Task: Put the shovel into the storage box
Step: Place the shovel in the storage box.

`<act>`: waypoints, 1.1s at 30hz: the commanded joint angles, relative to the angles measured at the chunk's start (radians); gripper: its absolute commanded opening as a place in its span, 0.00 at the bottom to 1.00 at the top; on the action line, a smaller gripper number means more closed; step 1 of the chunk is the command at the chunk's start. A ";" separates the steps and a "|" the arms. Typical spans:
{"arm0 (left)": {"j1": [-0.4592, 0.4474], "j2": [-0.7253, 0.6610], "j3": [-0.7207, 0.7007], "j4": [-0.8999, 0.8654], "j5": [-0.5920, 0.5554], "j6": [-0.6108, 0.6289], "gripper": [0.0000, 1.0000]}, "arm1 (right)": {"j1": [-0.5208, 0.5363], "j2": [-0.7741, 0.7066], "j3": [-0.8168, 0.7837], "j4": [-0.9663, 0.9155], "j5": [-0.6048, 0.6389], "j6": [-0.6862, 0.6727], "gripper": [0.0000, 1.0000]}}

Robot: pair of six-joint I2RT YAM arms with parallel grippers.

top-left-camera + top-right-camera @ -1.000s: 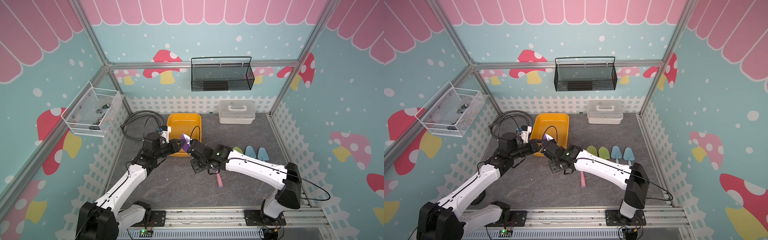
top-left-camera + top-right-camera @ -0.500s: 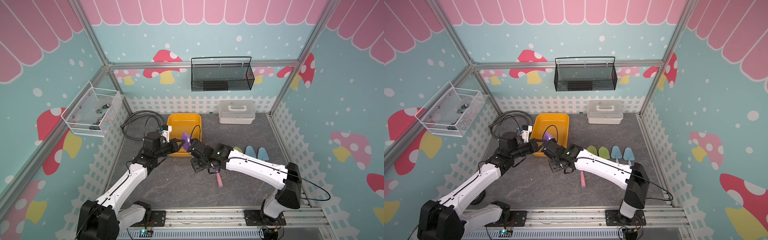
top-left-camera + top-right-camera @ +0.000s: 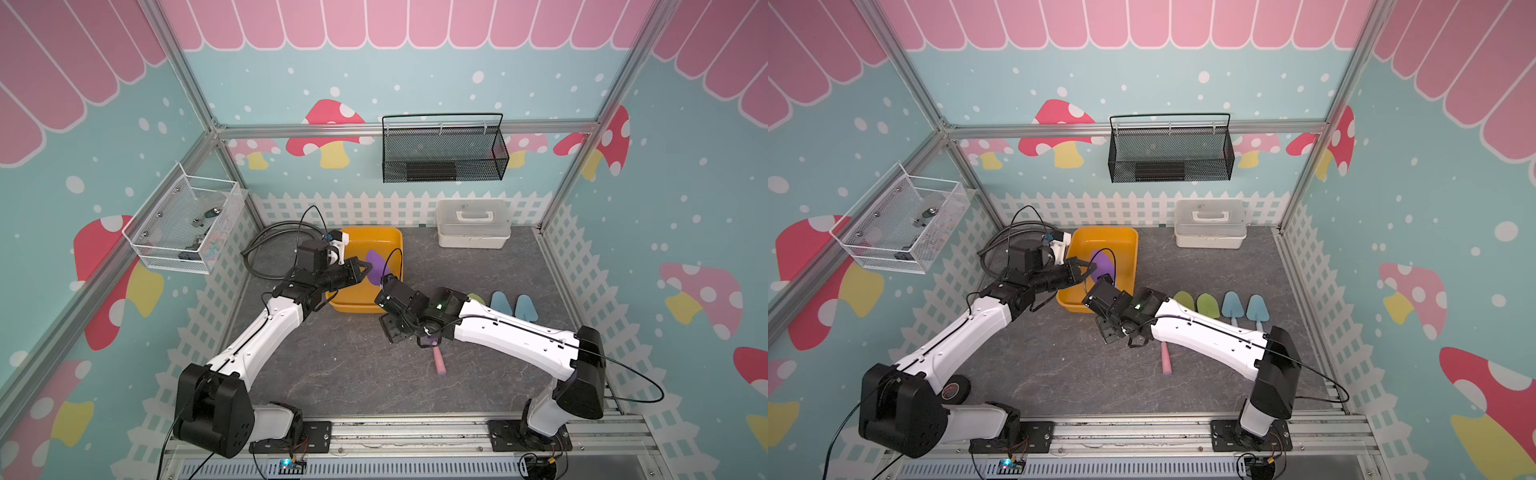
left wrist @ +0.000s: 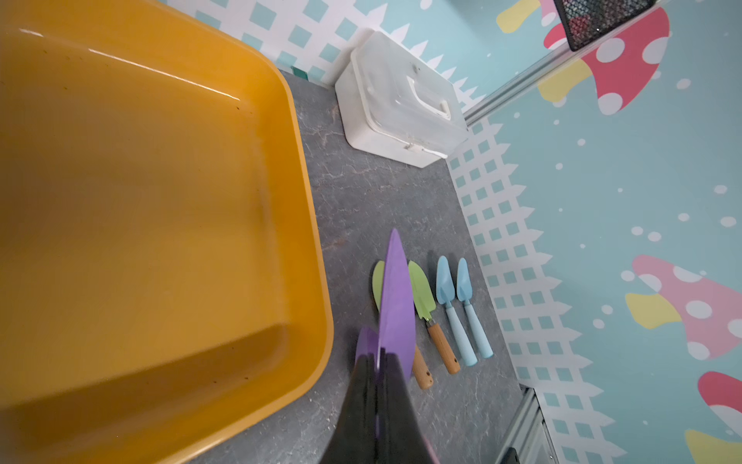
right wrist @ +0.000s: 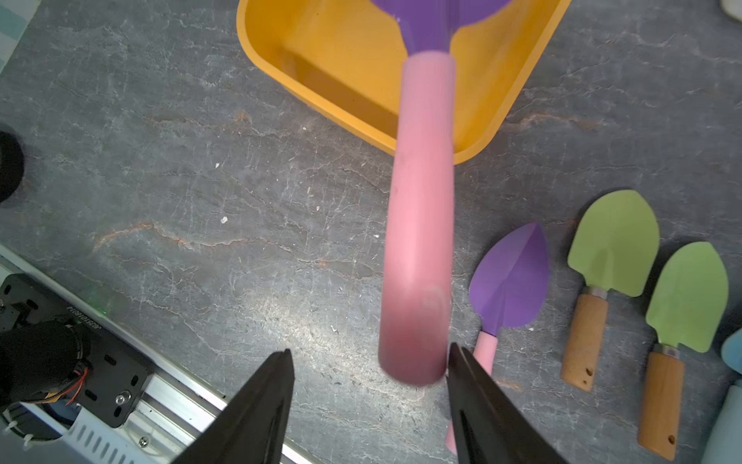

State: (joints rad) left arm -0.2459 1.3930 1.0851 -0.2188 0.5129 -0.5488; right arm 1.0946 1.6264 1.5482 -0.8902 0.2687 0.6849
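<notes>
One grey veined floor [image 3: 332, 365] inside teal mushroom walls [image 3: 457, 75]; left fingers [image 4: 357, 418] pinch shovel [image 4: 395, 301], right fingers [image 5: 257, 413] spread.

Two purple shovels [image 5: 417, 221] [image 5: 510, 273], two green shovels [image 5: 614, 241] [image 5: 688, 293], two blue shovels [image 4: 443, 281] [image 4: 463, 281], one storage box [image 3: 353, 305], one white case [image 3: 473, 224], two wire baskets [image 3: 444, 153] [image 3: 183, 224].

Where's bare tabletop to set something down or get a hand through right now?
Free: tabletop between the left arm, the spare shovel and the front rail; also the strip between storage box and white case. Box floor is bare. Crowded: left gripper, right gripper and held shovel at the box's near corner; shovel row by the right arm.
</notes>
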 commanded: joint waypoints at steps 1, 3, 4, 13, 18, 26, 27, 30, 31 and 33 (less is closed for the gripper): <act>0.036 0.111 0.142 -0.139 -0.005 0.120 0.00 | 0.005 -0.117 -0.029 -0.030 0.089 0.014 0.66; 0.054 0.212 0.260 -0.210 0.027 0.168 0.00 | 0.005 -0.183 -0.066 -0.031 0.128 0.017 0.68; 0.059 0.276 0.336 -0.261 0.056 0.199 0.00 | 0.005 -0.216 -0.087 -0.033 0.150 0.018 0.69; 0.062 0.752 0.875 -0.635 0.084 0.368 0.00 | -0.038 -0.400 -0.226 -0.090 0.215 0.051 0.70; 0.060 0.873 0.974 -0.685 0.057 0.394 0.00 | -0.059 -0.447 -0.268 -0.095 0.213 0.050 0.70; 0.053 1.004 1.170 -0.772 0.029 0.428 0.00 | -0.067 -0.463 -0.314 -0.096 0.198 0.073 0.70; 0.053 1.019 1.193 -0.780 0.031 0.428 0.00 | -0.067 -0.463 -0.317 -0.096 0.196 0.074 0.70; 0.049 1.057 1.266 -0.799 0.036 0.426 0.00 | -0.067 -0.461 -0.319 -0.096 0.195 0.076 0.70; 0.046 1.073 1.291 -0.811 0.036 0.426 0.00 | -0.067 -0.460 -0.319 -0.096 0.197 0.076 0.70; 0.040 1.105 1.333 -0.829 0.042 0.428 0.00 | -0.068 -0.458 -0.317 -0.095 0.201 0.073 0.70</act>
State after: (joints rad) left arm -0.1940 2.4546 2.3650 -0.9962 0.5499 -0.1448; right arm 1.0336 1.1748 1.2407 -0.9672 0.4553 0.7441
